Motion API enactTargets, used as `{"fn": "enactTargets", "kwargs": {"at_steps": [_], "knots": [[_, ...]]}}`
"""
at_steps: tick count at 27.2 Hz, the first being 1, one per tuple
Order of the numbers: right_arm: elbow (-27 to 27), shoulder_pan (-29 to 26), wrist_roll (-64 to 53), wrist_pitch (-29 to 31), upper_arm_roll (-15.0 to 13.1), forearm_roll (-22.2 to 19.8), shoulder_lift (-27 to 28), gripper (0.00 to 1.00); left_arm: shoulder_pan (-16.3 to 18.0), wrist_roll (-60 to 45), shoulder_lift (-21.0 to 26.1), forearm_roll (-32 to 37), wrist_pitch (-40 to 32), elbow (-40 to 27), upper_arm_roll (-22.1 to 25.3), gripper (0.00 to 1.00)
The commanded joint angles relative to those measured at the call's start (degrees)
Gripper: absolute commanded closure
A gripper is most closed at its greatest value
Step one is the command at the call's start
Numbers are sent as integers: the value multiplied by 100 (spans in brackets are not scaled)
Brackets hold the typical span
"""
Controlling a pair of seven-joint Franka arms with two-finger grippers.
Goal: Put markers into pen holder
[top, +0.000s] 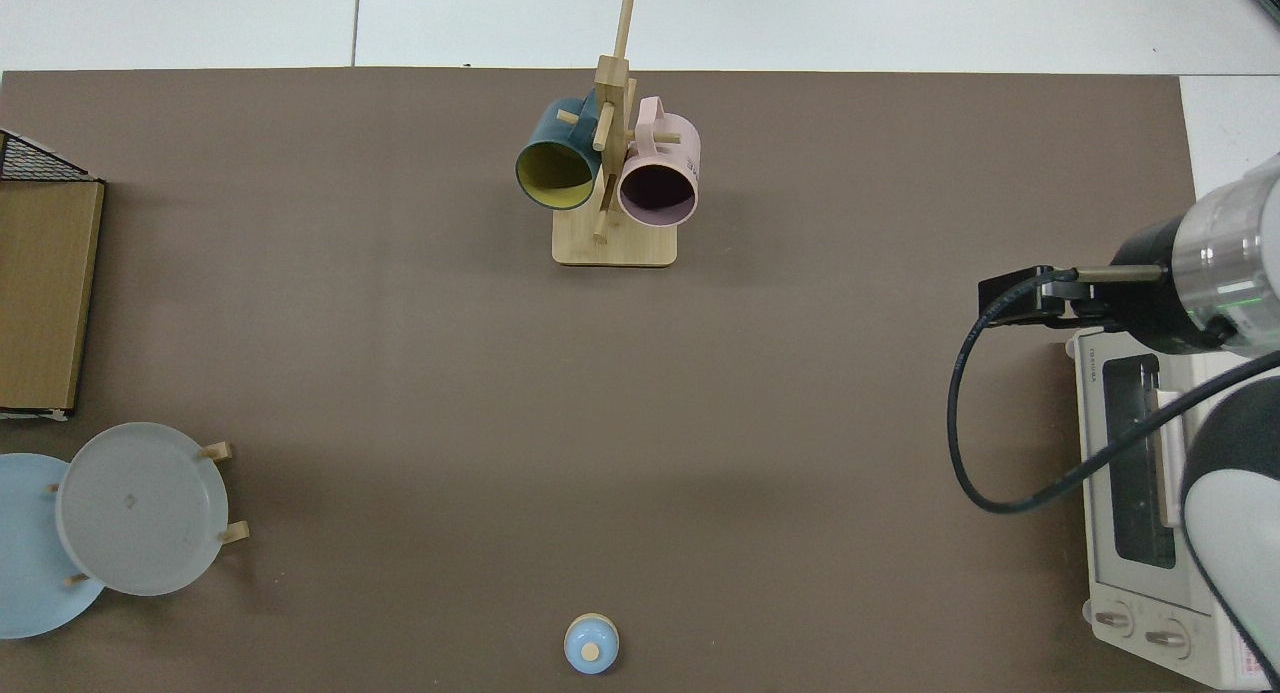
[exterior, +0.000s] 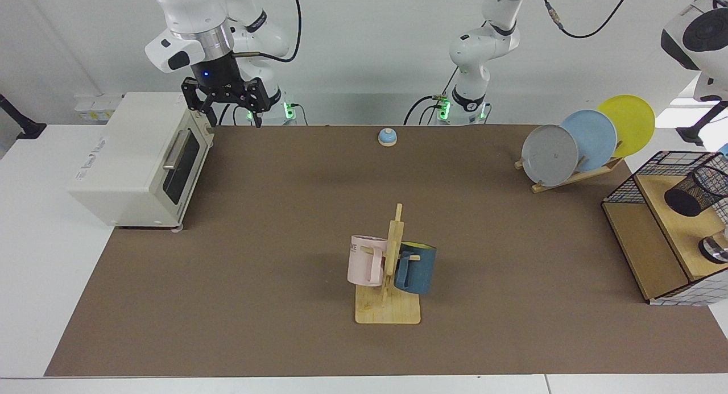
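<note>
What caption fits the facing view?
Right gripper open beside the toaster oven; pen holder on the wire shelf; no marker visible.

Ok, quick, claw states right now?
Right claw: open, empty, beside the toaster oven.
Left claw: out of view; that arm is moving.

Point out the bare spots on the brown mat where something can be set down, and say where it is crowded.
Widest bare stretch: between the toaster oven and the mug tree. Another lies between the mug tree and the wire shelf; a third between the bell and the mug tree. Crowded: the corner with the plate rack and the shelf holding the pen holder. The right gripper, open, hangs beside the oven.
</note>
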Motion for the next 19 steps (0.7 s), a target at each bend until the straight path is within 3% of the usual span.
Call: {"fn": "enactTargets", "kwargs": {"at_steps": [1,19], "knots": [[51,-77,72,63,54,103,25,0,54,-127,-77,17,116,-201,-35,100],[51,-77,72,63,45,103,25,0,-51,-162,-77,9,63,-306,-43,100]]}}
